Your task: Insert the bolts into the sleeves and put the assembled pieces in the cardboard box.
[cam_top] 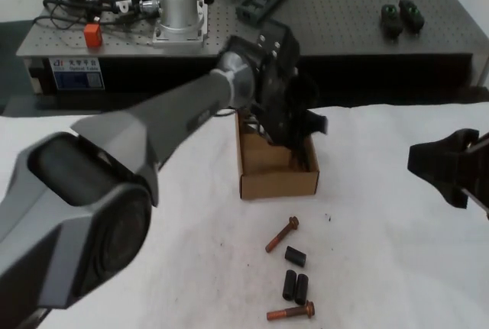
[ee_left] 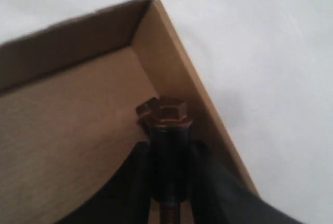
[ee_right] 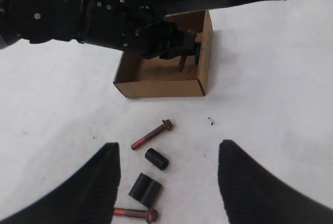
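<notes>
Counter under white cover. Directly on it: cardboard box (open top); one bolt near the box, second bolt farther off; between them a lone sleeve and a sleeve pair, side by side, touching.

Right pincer fingers spread wide over white bench. Between them on bench: one loose bolt, single sleeve just beside it, sleeve pair touching side by side, second loose bolt nearest camera. Beyond, open-topped cardboard box. Left pincer inside box, clamped on held bolt, shank pointing down.
</notes>
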Controlling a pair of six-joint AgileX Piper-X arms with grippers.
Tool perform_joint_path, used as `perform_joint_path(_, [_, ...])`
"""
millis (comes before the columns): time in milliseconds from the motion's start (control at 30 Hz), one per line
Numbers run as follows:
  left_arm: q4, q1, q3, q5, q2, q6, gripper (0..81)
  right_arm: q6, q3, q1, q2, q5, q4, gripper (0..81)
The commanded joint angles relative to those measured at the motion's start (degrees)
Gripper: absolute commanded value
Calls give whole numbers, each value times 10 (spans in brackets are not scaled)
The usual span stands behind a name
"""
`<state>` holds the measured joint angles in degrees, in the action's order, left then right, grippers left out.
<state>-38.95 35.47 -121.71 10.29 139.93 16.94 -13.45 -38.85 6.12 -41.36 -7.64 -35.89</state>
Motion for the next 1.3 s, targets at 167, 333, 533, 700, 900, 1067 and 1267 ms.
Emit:
perform_joint_path(167, [0,9,-10,9,-3,-4,172,52,-1,-3,-15,2,-71,417])
perform_joint_path(333, [-9,9,-10,10,-5,-1,348,71,-1,-3,-45,2,-78,417])
perform_joint_path(533, [-71,-10,-10,5,-43,-23,348,104,-4,6,-107,-11,-70,417])
perform_joint_path(700, [-152,-49,-8,-23,-106,-81,286,149,-35,47,-206,-6,-72,417])
perform_joint_path(900, [-226,-83,-8,-24,-158,-128,257,217,-128,101,-378,17,-78,417])
perform_joint_path(1067, [-243,-95,57,-24,-203,-153,257,253,-231,136,-519,37,-119,417])
perform_joint_path(1267, [-100,-127,309,-21,-351,-128,257,315,-313,166,-617,90,-145,403])
